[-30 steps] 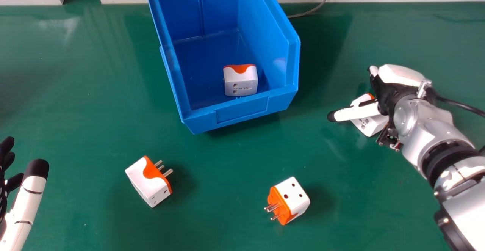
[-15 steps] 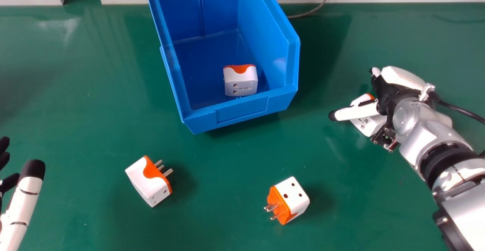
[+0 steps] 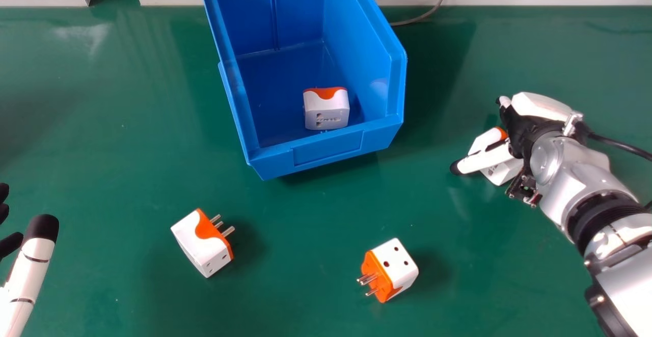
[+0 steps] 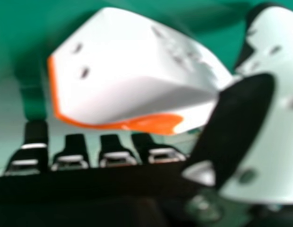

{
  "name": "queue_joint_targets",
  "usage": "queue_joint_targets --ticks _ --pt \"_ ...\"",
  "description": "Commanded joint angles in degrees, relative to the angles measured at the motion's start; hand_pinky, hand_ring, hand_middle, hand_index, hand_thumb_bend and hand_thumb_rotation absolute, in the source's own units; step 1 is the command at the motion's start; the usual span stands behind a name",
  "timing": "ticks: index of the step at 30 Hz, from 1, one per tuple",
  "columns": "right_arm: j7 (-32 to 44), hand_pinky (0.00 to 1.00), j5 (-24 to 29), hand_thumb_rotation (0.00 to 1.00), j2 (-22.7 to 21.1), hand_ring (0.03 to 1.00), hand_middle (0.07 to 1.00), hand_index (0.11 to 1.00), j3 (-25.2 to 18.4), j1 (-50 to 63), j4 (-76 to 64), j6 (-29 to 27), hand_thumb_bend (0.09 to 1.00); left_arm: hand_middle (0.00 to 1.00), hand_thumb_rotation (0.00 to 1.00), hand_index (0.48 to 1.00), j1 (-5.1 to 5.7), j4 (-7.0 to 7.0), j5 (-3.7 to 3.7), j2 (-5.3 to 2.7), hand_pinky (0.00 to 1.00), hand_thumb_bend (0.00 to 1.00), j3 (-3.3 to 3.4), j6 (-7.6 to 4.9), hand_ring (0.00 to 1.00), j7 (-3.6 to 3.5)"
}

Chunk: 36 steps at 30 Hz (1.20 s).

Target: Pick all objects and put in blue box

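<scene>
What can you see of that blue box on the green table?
The blue box looks like smooth, slightly glossy plastic. It is open on top, with sloping rims on its side walls, a low front wall marked by a rectangular panel, and an upright line down the inside of its back. It stands upright on the green table, slightly angled. One white-and-orange plug adapter rests on its floor, close to the front wall.

A glossy green tabletop (image 3: 127,148) carries an open blue bin (image 3: 328,149) at its far middle. Nearer, left of centre, lies one white-and-orange plug adapter (image 3: 201,243), prongs pointing far and right; right of centre, a second adapter (image 3: 400,265), prongs leftward. Farther right, a third adapter (image 3: 501,174), partly hidden, seems to rest tilted.
</scene>
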Motion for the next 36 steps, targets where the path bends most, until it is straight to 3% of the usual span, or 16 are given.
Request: queue_joint_targets --ticks 1,4,8,11,17,23,25,27,29,30,31,36 --pt "0.0 0.86 0.5 0.48 -1.7 0.981 1.0 0.982 -0.7 1.8 0.2 1.2 0.576 0.98 0.92 0.971 0.38 -1.36 -1.12 0.69 0.9 0.61 0.56 -0.38 0.98 -0.31" --pt "-0.2 0.86 0.3 0.47 -1.5 0.978 0.998 0.977 -0.5 2.6 0.1 1.8 0.581 0.98 0.92 0.971 0.01 -0.33 -1.48 0.92 0.9 0.61 0.69 -0.78 0.98 -0.46" --pt "0.3 0.85 0.4 0.46 -1.8 0.97 0.992 0.971 -0.6 3.5 -0.1 1.5 0.582 0.98 0.92 0.971 -0.26 -0.06 -1.69 1.04 0.9 0.61 0.74 -0.75 0.98 -0.55" --pt "-0.2 0.84 1.6 0.46 -1.7 0.967 0.993 0.97 -1.9 3.9 -0.6 2.6 0.577 0.98 0.92 0.971 0.31 -1.82 -1.83 0.77 0.9 0.61 0.66 -0.03 0.98 -0.64" --pt "-0.6 0.84 1.0 0.43 -1.2 0.955 0.984 0.96 -1.8 4.4 -0.4 3.6 0.562 0.98 0.93 0.971 0.06 -0.91 -2.2 1.21 0.9 0.59 1.01 -0.39 0.98 -1.04" --pt "-2.5 0.8 -1.1 0.42 -2.0 0.927 0.968 0.938 0.3 6.0 -0.9 -0.4 0.562 0.98 0.92 0.971 0.22 -1.47 -2.07 1.23 0.9 0.6 1.07 -0.36 0.98 -1.12" --pt "-3.0 0.64 -1.4 0.36 -2.2 0.765 0.87 0.886 0.9 6.1 -0.8 -1.5 0.543 0.98 0.92 0.97 0.23 -1.36 -2.02 1.35 0.9 0.6 1.17 -0.41 0.98 -1.16" --pt "-2.4 0.64 -3.2 0.36 -2.3 0.765 0.87 0.886 3.2 5.4 -0.8 -1.1 0.543 0.98 0.92 0.97 0.31 -1.41 -1.98 1.45 0.9 0.6 1.23 -0.36 0.98 -1.19" --pt "-2.5 0.47 -3.9 0.23 -2.5 0.566 0.727 0.82 4.3 5.3 -1.0 -1.4 0.545 0.98 0.92 0.97 0.41 -1.64 -2.18 1.52 0.9 0.59 1.25 -0.13 0.98 -1.3" --pt "-3.2 0.47 -3.6 0.23 -2.6 0.566 0.727 0.82 4.1 5.5 -1.3 -2.0 0.545 0.98 0.92 0.97 0.41 -1.73 -2.3 1.58 0.9 0.59 1.24 0.03 0.98 -1.38" --pt "-3.9 0.4 -3.3 0.18 -2.6 0.498 0.675 0.793 3.9 5.5 -1.1 -2.2 0.546 0.98 0.92 0.971 0.47 -1.85 -2.46 1.6 0.9 0.59 1.27 0.16 0.98 -1.48" --pt "-6.9 0.36 0.2 0.15 -1.4 0.474 0.625 0.74 0.0 5.7 -1.4 -1.5 0.539 0.98 0.92 0.972 0.22 -1.25 -2.6 1.79 0.9 0.59 1.39 -0.01 0.98 -1.65"
